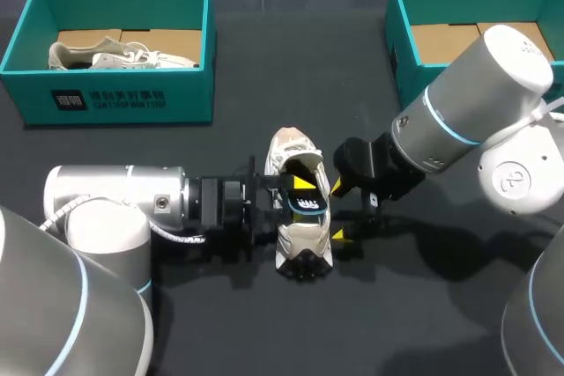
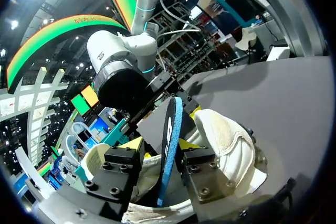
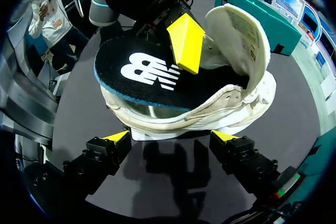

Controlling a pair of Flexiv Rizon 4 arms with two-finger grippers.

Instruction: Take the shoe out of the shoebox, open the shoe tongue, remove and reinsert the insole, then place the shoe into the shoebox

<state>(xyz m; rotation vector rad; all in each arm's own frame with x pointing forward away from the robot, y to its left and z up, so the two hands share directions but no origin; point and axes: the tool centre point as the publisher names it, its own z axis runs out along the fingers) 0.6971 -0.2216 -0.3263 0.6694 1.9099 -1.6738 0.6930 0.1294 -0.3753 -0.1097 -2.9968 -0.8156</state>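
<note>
Black tabletop (image 1: pixel 264 50) at a two-arm robot station carries a teal shoebox (image 1: pixel 123 99) on the left, with a pale second shoe (image 1: pixel 123 57) inside, and another teal box (image 1: pixel 407 77) on the right showing only cardboard liners. Between them, out on the open surface, lies the cream sneaker (image 1: pixel 304 244), well apart from both boxes. The left arm (image 1: pixel 115 204) comes in from one side of it, the right arm (image 1: pixel 476 103) from the other. The sneaker's tongue (image 3: pixel 239 30) is folded back, and its dark, blue-edged insole (image 1: pixel 308 204) sits tilted, partly raised out of the shoe's opening. The left gripper (image 2: pixel 165 148) has that insole loose between its yellow tips. The right gripper (image 3: pixel 170 137) holds nothing, its fingers spread wide just beside the sneaker's sidewall. By this showing, unboxing and tongue-opening are done and the insole step is under way, though whether it is coming out or going back cannot be told. Returning the sneaker to a shoebox remains.
</note>
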